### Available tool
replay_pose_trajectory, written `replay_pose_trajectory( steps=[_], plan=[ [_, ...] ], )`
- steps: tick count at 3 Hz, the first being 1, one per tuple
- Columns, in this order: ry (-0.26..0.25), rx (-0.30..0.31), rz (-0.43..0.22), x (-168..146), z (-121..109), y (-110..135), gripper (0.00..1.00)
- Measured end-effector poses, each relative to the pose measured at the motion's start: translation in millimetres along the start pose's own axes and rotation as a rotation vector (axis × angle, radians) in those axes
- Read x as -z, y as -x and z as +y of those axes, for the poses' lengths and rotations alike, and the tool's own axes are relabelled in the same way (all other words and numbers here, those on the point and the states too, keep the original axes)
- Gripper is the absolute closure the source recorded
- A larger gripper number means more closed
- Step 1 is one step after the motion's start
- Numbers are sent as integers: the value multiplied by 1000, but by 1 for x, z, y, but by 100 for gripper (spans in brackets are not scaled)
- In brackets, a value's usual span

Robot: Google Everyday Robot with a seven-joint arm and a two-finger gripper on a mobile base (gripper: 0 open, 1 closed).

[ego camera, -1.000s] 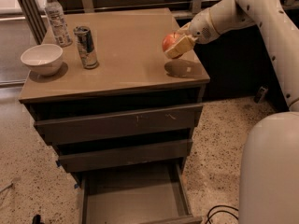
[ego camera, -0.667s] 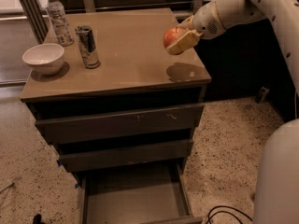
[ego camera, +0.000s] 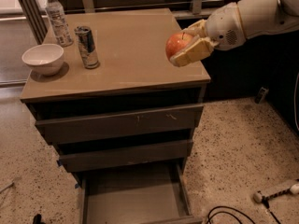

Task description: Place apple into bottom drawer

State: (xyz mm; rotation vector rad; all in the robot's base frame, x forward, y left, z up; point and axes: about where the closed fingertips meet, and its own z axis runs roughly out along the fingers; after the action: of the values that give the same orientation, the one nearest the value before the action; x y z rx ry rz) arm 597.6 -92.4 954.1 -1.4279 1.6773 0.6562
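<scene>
Above the cabinet's right edge, the gripper clasps the apple. Its tan top carries a white bowl, can and water bottle; the bottom drawer gapes over speckled floor.

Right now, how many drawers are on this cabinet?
3. Top drawer just under the tabletop, slightly out; middle drawer below it, slightly out; bottom drawer pulled wide open near the floor. The gripper holds the apple above the tabletop's right edge.

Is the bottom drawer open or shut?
Open: bottom drawer is pulled out, floor visible; gripper holds apple above cabinet top.
</scene>
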Motion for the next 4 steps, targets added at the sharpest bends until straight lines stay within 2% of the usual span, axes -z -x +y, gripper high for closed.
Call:
replay_pose_trajectory(
  steps=[1,2,3,4],
  plan=[
    [11,-8,10,-7,-1,-7,100],
    [3,24,-3,-17,3,-24,100],
    [7,52,-7,-40,18,-61,100],
    [38,41,-5,-72,41,-105,100]
  ],
)
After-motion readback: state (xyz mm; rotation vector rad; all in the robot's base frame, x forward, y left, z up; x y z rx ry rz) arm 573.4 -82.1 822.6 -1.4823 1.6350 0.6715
